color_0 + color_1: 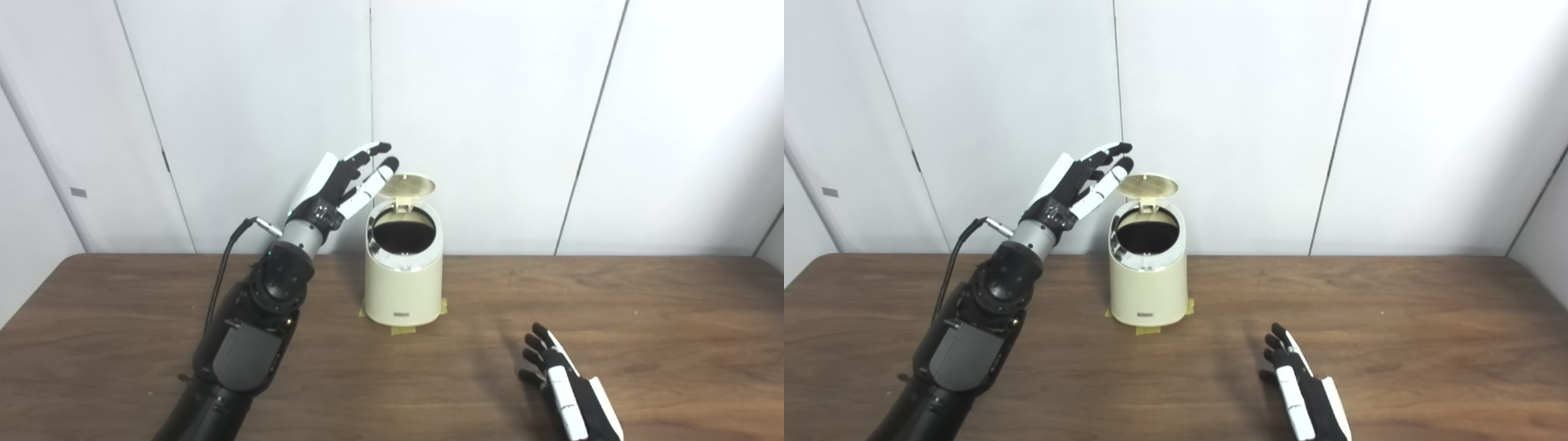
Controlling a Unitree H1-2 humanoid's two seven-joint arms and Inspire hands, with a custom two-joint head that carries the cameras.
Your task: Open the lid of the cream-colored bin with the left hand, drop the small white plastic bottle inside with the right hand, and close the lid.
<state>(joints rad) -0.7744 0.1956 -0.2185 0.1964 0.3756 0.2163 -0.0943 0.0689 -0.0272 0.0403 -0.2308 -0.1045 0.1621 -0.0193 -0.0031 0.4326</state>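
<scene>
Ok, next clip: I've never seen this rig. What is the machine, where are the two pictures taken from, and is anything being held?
It is a humanoid robot with two fingered hands at a wooden table. Both pictures come from side-by-side cameras on its head. A cream bin stands on the table, its lid up. The left hand is raised beside the lid, fingers spread, holding nothing. The right hand is low over the table, open and empty. No bottle is visible.

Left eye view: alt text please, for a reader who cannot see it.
A cream bin stands on a wooden table, lid up. The open left hand is raised beside the lid; the open right hand is low over the table.
</scene>
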